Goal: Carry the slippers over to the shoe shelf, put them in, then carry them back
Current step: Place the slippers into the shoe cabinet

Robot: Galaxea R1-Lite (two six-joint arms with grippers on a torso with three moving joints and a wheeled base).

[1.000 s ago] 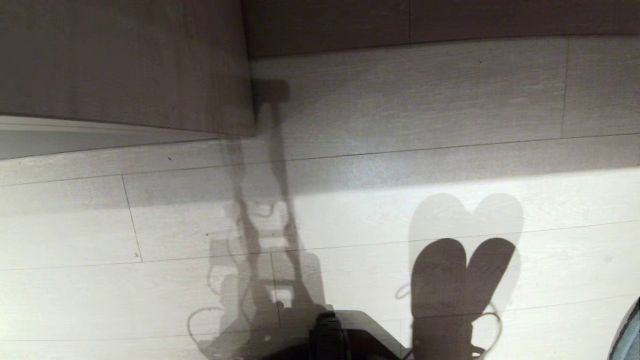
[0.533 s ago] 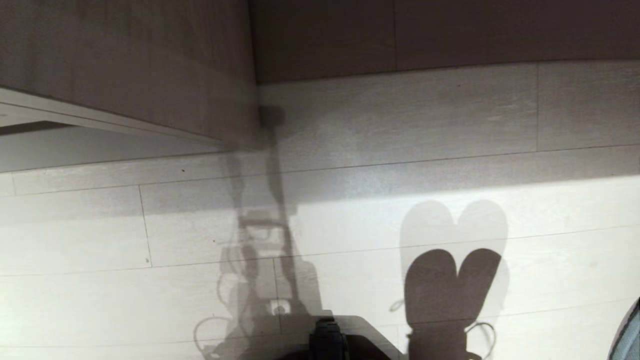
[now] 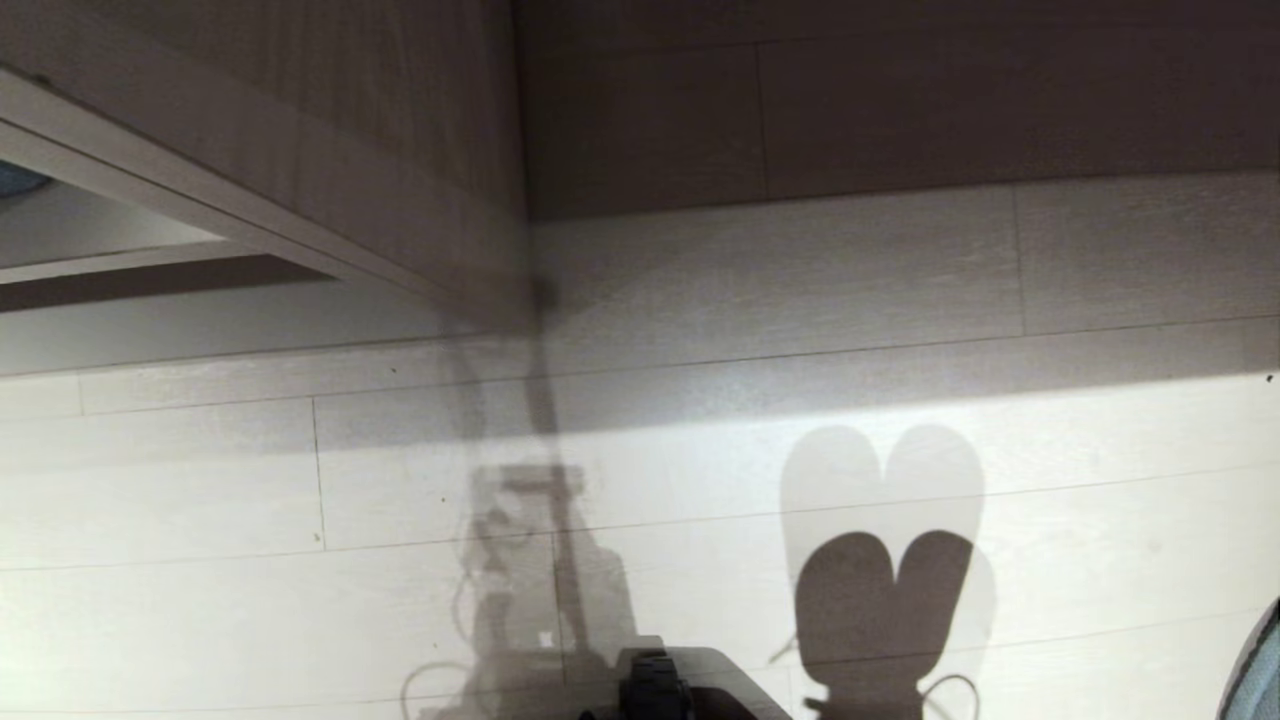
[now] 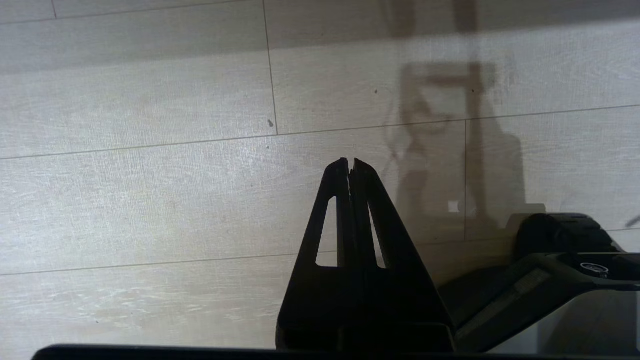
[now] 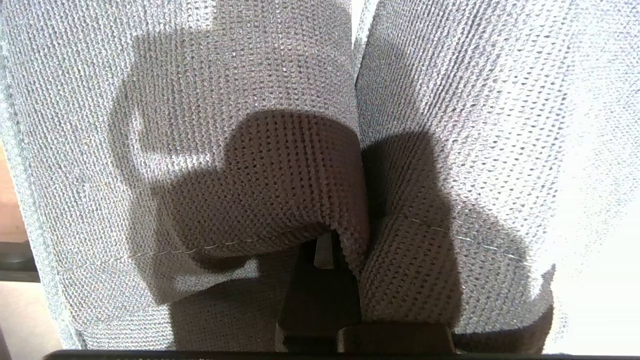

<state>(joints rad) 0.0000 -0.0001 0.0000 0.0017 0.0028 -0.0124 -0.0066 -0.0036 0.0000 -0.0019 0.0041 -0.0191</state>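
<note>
Here the right hand (image 5: 320,260) pinches the slippers (image 5: 280,190); left hand (image 4: 351,167) pressed together.

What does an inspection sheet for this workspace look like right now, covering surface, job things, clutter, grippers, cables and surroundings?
Surface: pale wood-grain plank floor, part sunlit, part in shade.
Job's things: grey knitted slippers side by side in the right wrist view, bands bunched together; their heart-shaped shadow falls on the floor. Taupe wood-grain shoe shelf unit at upper left, its cubby only partly in view.
Clutter: nothing seen.
Grippers: left gripper shut and empty above the floor; right gripper shut on the slippers' bands.
Cables: only looped shadows of cables on the floor.
Surroundings: dark shaded plank floor behind; robot's black base at the lower edge.
</note>
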